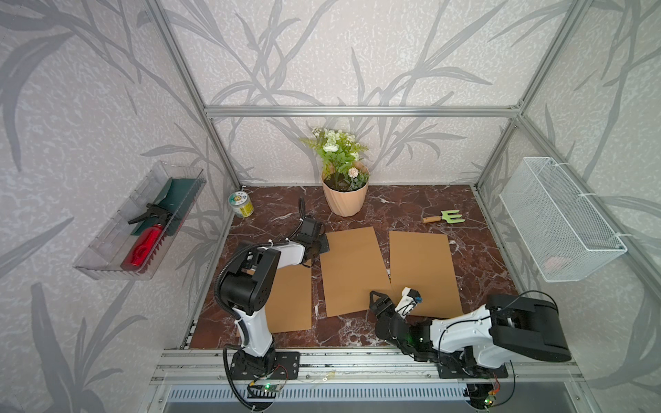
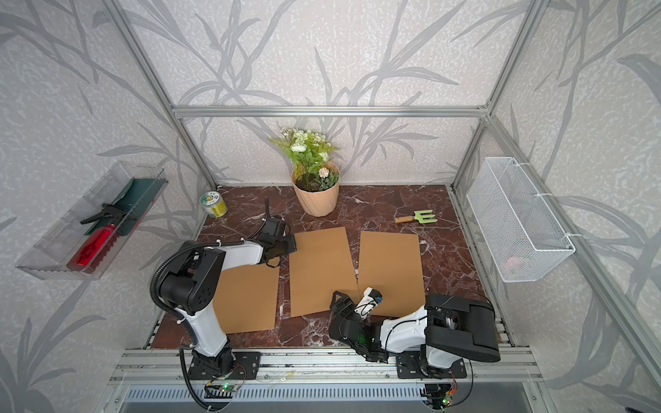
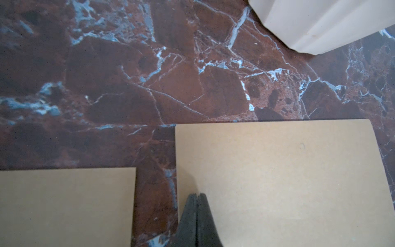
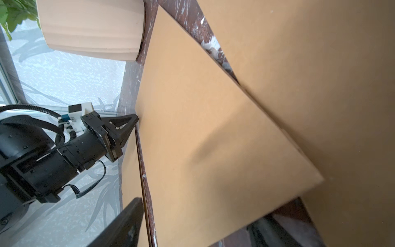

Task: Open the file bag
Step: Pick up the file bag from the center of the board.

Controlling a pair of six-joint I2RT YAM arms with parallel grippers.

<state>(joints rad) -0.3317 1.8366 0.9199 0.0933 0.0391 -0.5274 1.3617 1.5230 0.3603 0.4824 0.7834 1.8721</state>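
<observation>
Three brown file bags lie side by side on the marble table. The middle file bag (image 1: 352,271) (image 2: 322,271) (image 3: 277,171) (image 4: 203,128) is the one both arms are at. My left gripper (image 1: 323,245) (image 2: 291,243) (image 3: 197,195) (image 4: 133,122) is shut, with nothing in it, its tips on this bag's far left corner. At the bag's near edge my right gripper (image 1: 377,302) (image 2: 338,300) (image 4: 195,231) is open, one finger (image 4: 124,224) on each side of the edge. Whether they touch the bag I cannot tell.
The left file bag (image 1: 289,300) (image 3: 64,203) is partly under my left arm; the right file bag (image 1: 422,271) (image 4: 320,85) is partly under the middle one. At the back stand a flower pot (image 1: 345,200), a green hand rake (image 1: 445,217) and a tin can (image 1: 241,204). A clear tray (image 1: 107,257) and a mesh basket (image 1: 558,218) hang on the side walls.
</observation>
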